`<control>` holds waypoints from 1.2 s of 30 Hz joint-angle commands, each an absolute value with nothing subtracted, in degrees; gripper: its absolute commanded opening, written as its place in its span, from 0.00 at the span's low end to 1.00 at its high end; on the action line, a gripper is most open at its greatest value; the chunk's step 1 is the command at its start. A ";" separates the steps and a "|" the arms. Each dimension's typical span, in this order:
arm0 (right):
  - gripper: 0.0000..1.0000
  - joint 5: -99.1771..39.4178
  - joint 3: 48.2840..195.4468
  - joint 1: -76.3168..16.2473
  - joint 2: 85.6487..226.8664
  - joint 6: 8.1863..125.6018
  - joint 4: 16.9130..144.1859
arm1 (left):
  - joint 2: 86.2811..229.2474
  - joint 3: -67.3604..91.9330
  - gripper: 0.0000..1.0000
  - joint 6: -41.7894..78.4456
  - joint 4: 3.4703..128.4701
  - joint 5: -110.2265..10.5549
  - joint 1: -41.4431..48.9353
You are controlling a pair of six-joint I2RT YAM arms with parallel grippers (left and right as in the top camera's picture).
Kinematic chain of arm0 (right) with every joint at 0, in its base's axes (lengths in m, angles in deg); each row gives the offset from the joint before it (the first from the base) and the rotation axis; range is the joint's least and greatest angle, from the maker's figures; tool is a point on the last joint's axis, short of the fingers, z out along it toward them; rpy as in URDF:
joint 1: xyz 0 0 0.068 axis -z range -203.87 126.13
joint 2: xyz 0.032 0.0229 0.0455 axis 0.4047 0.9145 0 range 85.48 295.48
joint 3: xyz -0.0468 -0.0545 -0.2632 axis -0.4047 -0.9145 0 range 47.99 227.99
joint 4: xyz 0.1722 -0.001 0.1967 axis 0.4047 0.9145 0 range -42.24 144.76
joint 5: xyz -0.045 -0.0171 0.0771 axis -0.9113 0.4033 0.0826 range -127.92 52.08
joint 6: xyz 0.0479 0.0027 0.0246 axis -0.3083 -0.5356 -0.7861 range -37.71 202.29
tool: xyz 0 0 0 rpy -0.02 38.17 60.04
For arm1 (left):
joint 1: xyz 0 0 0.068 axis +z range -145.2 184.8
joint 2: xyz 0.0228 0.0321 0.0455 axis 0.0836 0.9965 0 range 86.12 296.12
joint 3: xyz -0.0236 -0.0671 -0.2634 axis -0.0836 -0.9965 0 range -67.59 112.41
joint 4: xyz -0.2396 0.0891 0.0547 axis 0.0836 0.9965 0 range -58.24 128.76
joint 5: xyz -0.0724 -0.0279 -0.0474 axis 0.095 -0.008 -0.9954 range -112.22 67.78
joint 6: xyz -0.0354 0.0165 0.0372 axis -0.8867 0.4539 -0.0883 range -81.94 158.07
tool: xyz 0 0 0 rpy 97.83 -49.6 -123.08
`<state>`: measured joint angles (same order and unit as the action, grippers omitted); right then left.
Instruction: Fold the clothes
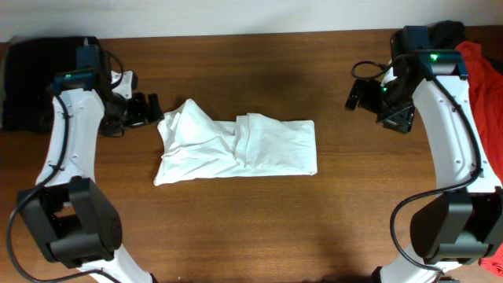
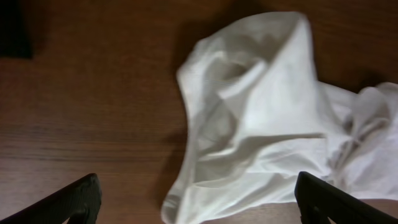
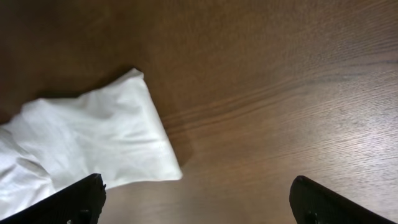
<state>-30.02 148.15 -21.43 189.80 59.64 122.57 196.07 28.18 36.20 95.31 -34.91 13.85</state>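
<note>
A white T-shirt (image 1: 236, 147) lies partly folded and rumpled in the middle of the brown table. My left gripper (image 1: 148, 109) is open and empty, just left of the shirt's bunched upper-left end. In the left wrist view the bunched white fabric (image 2: 261, 112) lies between and beyond the open fingers (image 2: 198, 202). My right gripper (image 1: 363, 94) is open and empty, well to the right of the shirt and above the table. The right wrist view shows the shirt's right corner (image 3: 106, 137) between its open fingers (image 3: 196, 199), left of centre. No striped mark shows.
A black garment (image 1: 35, 79) lies at the table's far left, behind my left arm. A red garment (image 1: 483, 86) and a dark one (image 1: 448, 31) lie at the far right edge. Bare wooden table (image 1: 251, 228) surrounds the shirt.
</note>
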 commanded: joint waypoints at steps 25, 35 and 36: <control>0.99 -29.37 130.27 -21.26 190.87 64.10 112.06 | 220.37 27.67 0.99 49.73 95.62 -55.04 13.46; 0.99 -29.34 130.27 -21.26 190.87 64.10 112.23 | 220.35 29.77 0.01 33.22 100.34 -32.37 14.51; 0.99 -29.30 130.27 -21.28 190.87 64.07 112.25 | 220.35 32.20 0.01 32.46 103.16 -30.84 15.32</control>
